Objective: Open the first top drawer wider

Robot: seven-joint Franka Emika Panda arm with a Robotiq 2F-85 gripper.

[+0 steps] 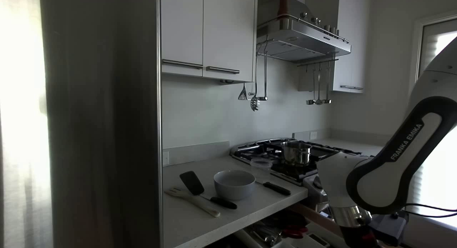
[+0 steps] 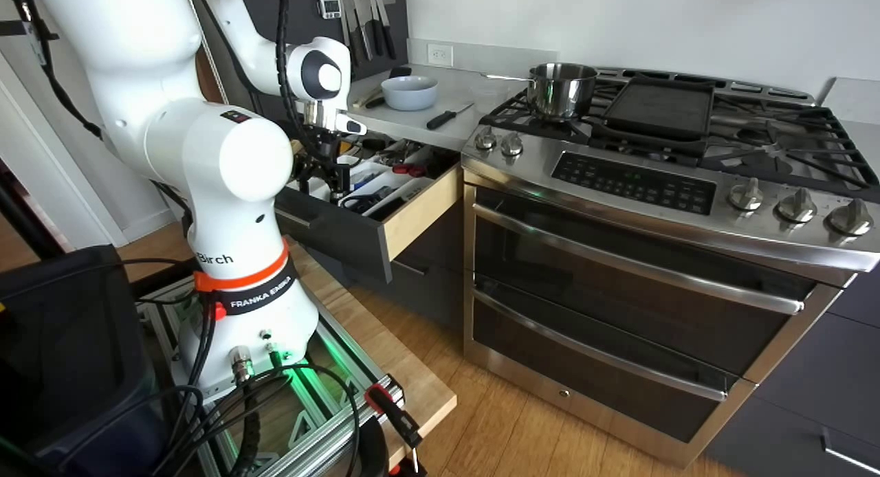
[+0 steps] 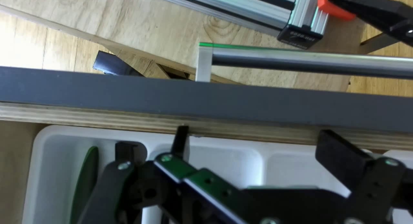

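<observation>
Top drawer [image 2: 423,214]: partly extended, beside the double-oven range [image 2: 632,291]. The jaws are spread apart, gripping nothing, on the inner side of the front panel [image 3: 206,99]; contact cannot be confirmed from the wrist view. The panel's long axis runs roughly parallel to the jaws' spread. Widening the opening probably requires outward pressure on the panel, across that axis, toward the bar handle [image 3: 306,62].

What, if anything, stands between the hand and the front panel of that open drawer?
Nothing visible. In the wrist view, the hand is open on the inner side of the front panel, with no item showing between them. I can't tell whether they touch.
</observation>
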